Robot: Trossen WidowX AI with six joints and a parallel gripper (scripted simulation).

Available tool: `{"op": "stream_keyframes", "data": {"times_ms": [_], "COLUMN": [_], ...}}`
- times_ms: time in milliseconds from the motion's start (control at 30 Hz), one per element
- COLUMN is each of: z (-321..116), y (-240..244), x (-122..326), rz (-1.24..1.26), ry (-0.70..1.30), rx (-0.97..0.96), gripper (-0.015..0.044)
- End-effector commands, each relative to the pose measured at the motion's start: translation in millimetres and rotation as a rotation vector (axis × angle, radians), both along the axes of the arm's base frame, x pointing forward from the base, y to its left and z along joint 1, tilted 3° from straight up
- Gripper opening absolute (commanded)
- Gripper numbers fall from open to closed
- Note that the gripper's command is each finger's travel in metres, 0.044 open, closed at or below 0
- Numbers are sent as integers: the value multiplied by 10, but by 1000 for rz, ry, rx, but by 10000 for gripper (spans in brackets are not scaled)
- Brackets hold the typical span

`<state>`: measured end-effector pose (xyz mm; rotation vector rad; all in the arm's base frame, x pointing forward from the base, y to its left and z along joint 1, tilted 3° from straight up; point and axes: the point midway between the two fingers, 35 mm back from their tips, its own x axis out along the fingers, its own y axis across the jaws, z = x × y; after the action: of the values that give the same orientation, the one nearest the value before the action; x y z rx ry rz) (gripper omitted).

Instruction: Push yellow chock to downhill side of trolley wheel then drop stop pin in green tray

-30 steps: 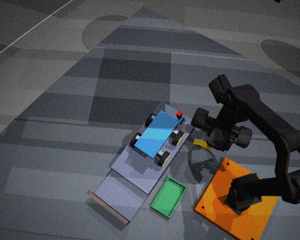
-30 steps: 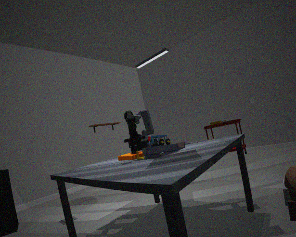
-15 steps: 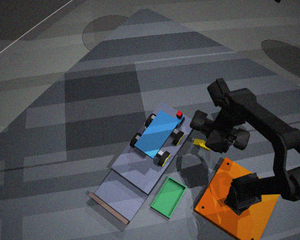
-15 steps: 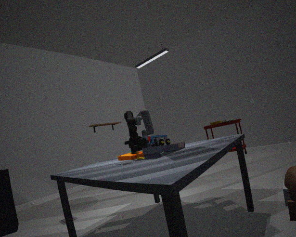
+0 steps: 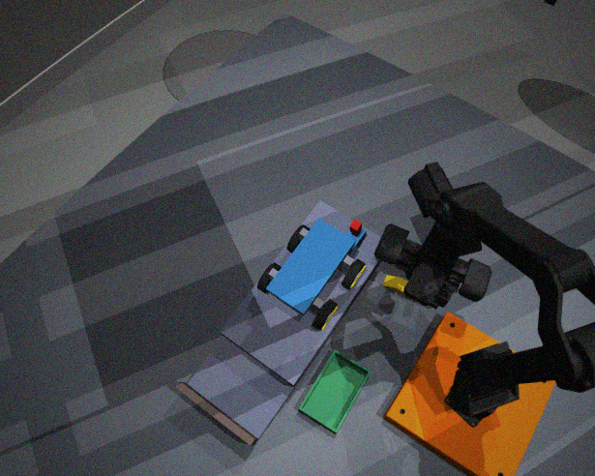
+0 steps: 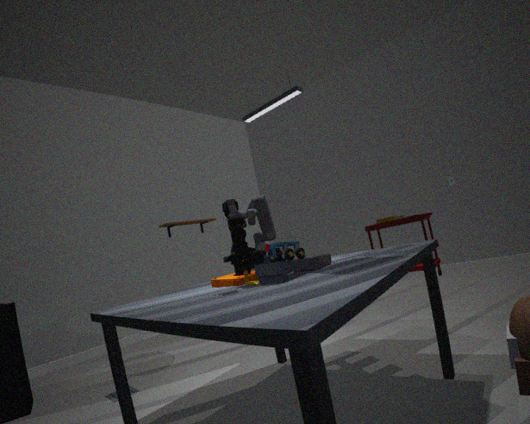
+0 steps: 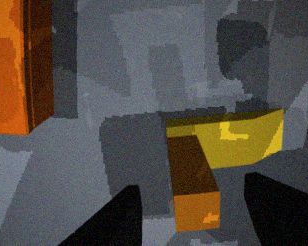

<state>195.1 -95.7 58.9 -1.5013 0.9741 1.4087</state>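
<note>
The blue trolley [image 5: 312, 266] [image 6: 286, 244] stands on the grey ramp [image 5: 286, 353] [image 6: 278, 271]. The red-headed stop pin [image 5: 355, 226] [image 6: 267, 247] is upright at its uphill end. The yellow chock [image 5: 394, 282] [image 6: 252, 283] [image 7: 245, 145] is on the table beside the ramp's upper part, off the ramp. Its orange handle [image 7: 197, 212] points up towards the wrist camera. My gripper [image 5: 431, 283] [image 7: 192, 190] is partly open above the chock. In the wrist view the handle appears between the fingertips, with gaps on both sides. The green tray [image 5: 336, 392] is empty, beside the ramp's lower part.
The orange plate [image 5: 426, 392] [image 6: 226, 281] [image 7: 5, 110] under the arm's base lies close to the chock and the tray. The ramp's lower end has a brown stop bar [image 5: 215, 412]. The ramp's long side edge is close to the gripper.
</note>
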Motion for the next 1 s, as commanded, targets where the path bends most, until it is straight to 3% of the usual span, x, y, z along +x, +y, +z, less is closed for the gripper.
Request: {"op": "stream_keyframes", "data": {"times_ms": [0,467,633,967], "z": [-60,-244,-215,-150], "y": [8,12,5,4], "x": [-1,9,9,7], "rz": [-4,-4,0,-1], "ry": [2,2,2,2], "rx": [5,5,1,2], "gripper": [190,190,59,0]}}
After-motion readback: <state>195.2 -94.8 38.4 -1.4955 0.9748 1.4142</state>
